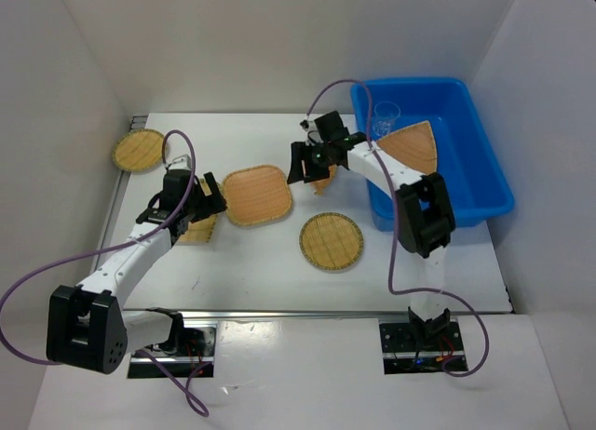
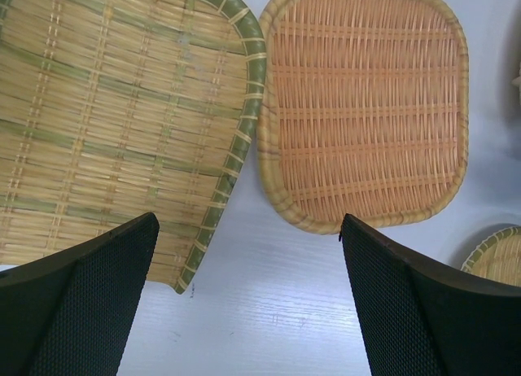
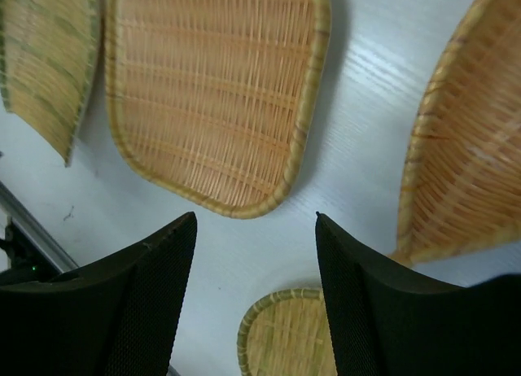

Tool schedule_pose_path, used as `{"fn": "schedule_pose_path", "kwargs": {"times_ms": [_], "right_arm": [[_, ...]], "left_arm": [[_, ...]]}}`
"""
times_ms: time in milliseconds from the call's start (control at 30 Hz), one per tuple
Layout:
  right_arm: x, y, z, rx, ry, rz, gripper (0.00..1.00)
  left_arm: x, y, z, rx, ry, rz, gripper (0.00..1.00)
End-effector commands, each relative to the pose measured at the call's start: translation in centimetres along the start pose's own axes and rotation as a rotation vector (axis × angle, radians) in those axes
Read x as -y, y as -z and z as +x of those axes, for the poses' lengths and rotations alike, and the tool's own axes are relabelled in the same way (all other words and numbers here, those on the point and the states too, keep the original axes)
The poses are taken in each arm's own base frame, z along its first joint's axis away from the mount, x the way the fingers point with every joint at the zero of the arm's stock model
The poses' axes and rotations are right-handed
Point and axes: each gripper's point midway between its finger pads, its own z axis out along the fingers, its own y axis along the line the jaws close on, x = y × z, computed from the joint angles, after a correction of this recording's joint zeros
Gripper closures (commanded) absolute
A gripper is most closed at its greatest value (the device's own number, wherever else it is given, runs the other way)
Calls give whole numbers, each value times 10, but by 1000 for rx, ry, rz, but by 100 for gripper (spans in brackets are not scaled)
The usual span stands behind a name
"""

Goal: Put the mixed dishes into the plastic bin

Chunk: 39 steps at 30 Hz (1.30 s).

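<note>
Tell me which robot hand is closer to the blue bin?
Right. The right gripper hovers just left of the bin; the left gripper is much farther left, past the square tray.

Left pincer spread wide and empty, facing downward, right pincer likewise parted, empty, facing downward

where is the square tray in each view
top external: square tray sits just left of picture centre.
left wrist: square tray fills the upper right.
right wrist: square tray fills the upper middle, left of centre.
shared landmark: the green-edged tray right beside it shows in all three, at upper left in the left wrist and in the top left corner in the right wrist.
</note>
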Motion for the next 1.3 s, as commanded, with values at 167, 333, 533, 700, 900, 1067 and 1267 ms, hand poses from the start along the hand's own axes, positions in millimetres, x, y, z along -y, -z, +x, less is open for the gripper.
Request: {"fn": "schedule_pose_path", "kwargs": {"times_ms": [167, 333, 533, 700, 900, 1067, 1267], "right_arm": [[-7, -51, 3, -65, -15, -147, 36], [2, -79, 29, -144, -54, -160, 41], [-6, -97, 32, -161, -68, -230, 50], [-8, -110, 33, -168, -82, -281, 59], [-12, -135, 45, -233, -161, -380, 99], [-23, -121, 28, -210, -134, -392, 99], [-51, -58, -30, -43, -22, -359, 99]], "left_arm": [[5, 4, -10, 40, 20, 28, 0], [5, 4, -10, 40, 20, 28, 0], [5, 4, -10, 40, 20, 28, 0], [4, 4, -8, 32, 19, 24, 0], [1, 8, -11, 50, 20, 11, 0], [-2, 12, -15, 68, 13, -2, 0], [0, 10, -14, 63, 13, 8, 0]]}}
